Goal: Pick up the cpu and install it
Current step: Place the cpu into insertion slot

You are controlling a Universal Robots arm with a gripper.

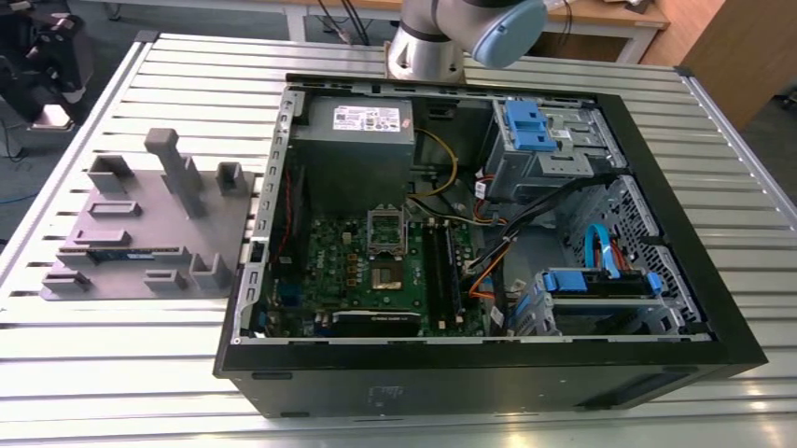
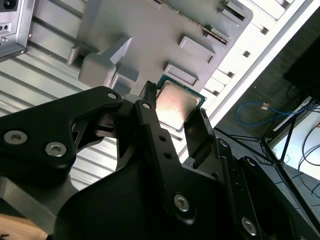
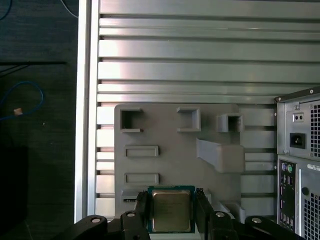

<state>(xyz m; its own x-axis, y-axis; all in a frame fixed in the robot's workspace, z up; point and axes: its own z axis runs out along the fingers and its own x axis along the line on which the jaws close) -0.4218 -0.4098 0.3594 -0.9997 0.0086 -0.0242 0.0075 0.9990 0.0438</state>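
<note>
While the gripper (image 3: 171, 195) clamps the cpu (image 3: 171, 211) by two opposite edges, the chip lies flat between its fingers, apparently lifted clear of the tray (image 3: 165, 125) below.

Slatted metal table (image 1: 149, 373), carrying: one open black computer case (image 1: 498, 383), laid on its side; green motherboard (image 1: 336, 271) inside, silver socket frame (image 1: 386, 227) near its middle; grey power supply (image 1: 355, 126); blue drive brackets (image 1: 529, 126); grey moulded tray (image 1: 137, 224) just beside the case, exterior view's left; robot arm (image 1: 449, 37) beyond the case
</note>
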